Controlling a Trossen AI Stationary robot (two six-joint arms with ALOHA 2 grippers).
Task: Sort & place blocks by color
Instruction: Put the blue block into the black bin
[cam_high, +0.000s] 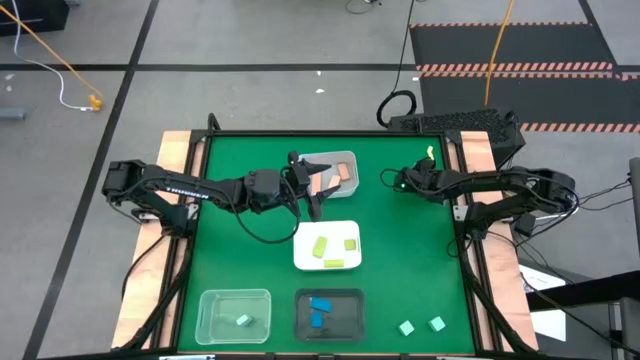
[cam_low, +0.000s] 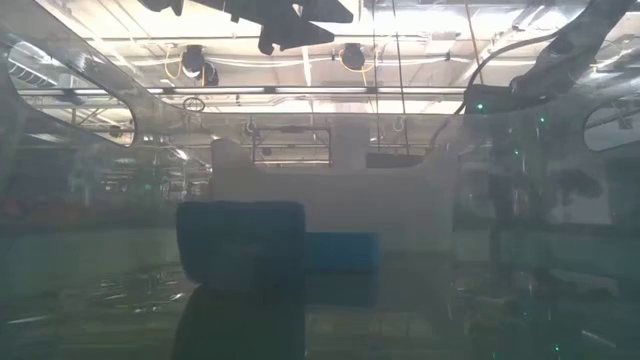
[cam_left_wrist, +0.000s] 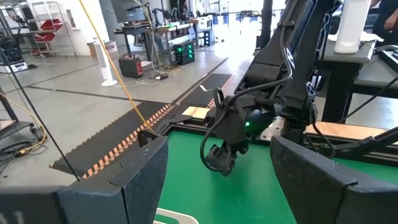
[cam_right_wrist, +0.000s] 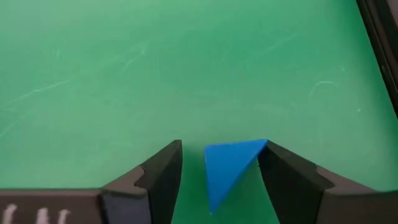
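Note:
A blue block (cam_right_wrist: 231, 165) lies on the green table between the fingers of my right gripper (cam_right_wrist: 221, 149), which is open and stands at the table's far right (cam_high: 392, 180). My left gripper (cam_high: 308, 190) hangs open and level over the clear tray of salmon pink blocks (cam_high: 340, 175), with nothing between its fingers (cam_left_wrist: 143, 180). Yellow-green blocks (cam_high: 330, 247) lie in a white tray. More blue blocks (cam_high: 320, 310) lie in a black tray. One mint block (cam_high: 242, 320) lies in a clear tray at the near left. Two mint blocks (cam_high: 421, 325) rest loose on the table at the near right. My right gripper touches the blue block only with the inner side of one finger (cam_right_wrist: 283, 174), at the block's upper corner (cam_right_wrist: 261, 145). The other finger stands a little apart from it. The fingers slant down from above. The block rests on the table.
The white tray and black tray stand in a line from the table's middle toward its near edge, with the near clear tray to the left of the black tray (cam_high: 352, 300). Wooden rails (cam_high: 175, 150) run along both sides. In the low view the blue blocks (cam_low: 240, 240) show through a tray wall.

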